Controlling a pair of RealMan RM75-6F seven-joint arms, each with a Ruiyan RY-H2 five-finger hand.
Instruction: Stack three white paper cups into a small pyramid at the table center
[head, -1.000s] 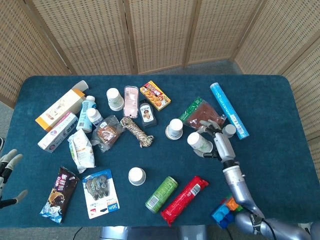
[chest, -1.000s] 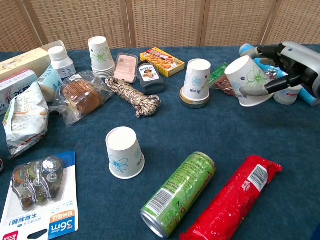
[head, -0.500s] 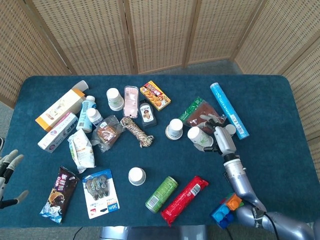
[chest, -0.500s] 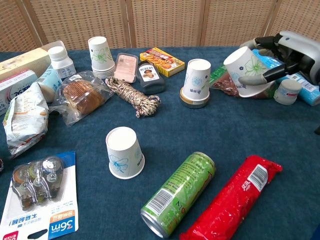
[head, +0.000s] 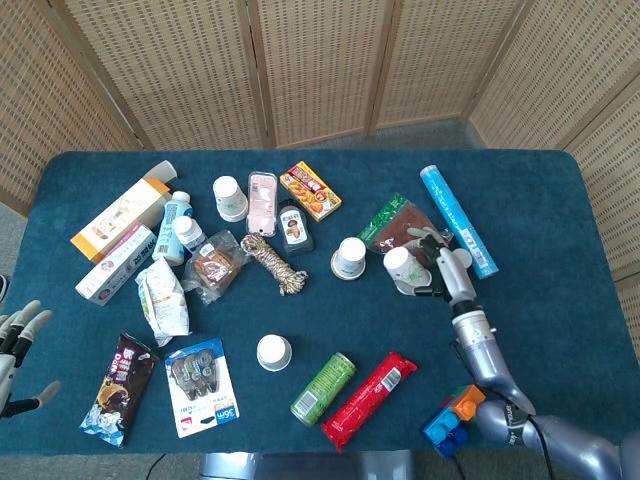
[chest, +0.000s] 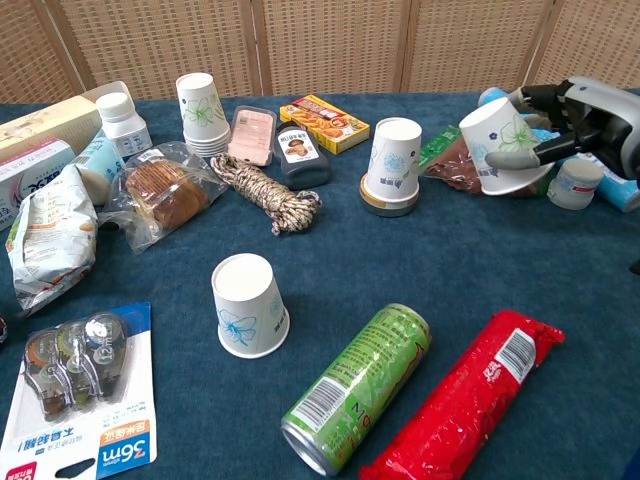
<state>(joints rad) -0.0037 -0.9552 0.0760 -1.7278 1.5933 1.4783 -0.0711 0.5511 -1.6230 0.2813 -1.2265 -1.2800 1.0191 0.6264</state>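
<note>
We saw bare cloth open mid-table, hemmed by the green can, rope and upturned cup.

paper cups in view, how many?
4 spots: an upside-down cup at table center, an upside-down cup on a round tin, a tilted cup held in the right robot hand, and a nested stack at the back left; stack count unclear.

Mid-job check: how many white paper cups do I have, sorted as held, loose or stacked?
Held white paper cup, in right hand: 1
Loose upside-down cups, front cup and middle cup: 2
Nested cup stack, back left, contents uncountable: 1
Total: 3 single cups, 1 stack
</note>
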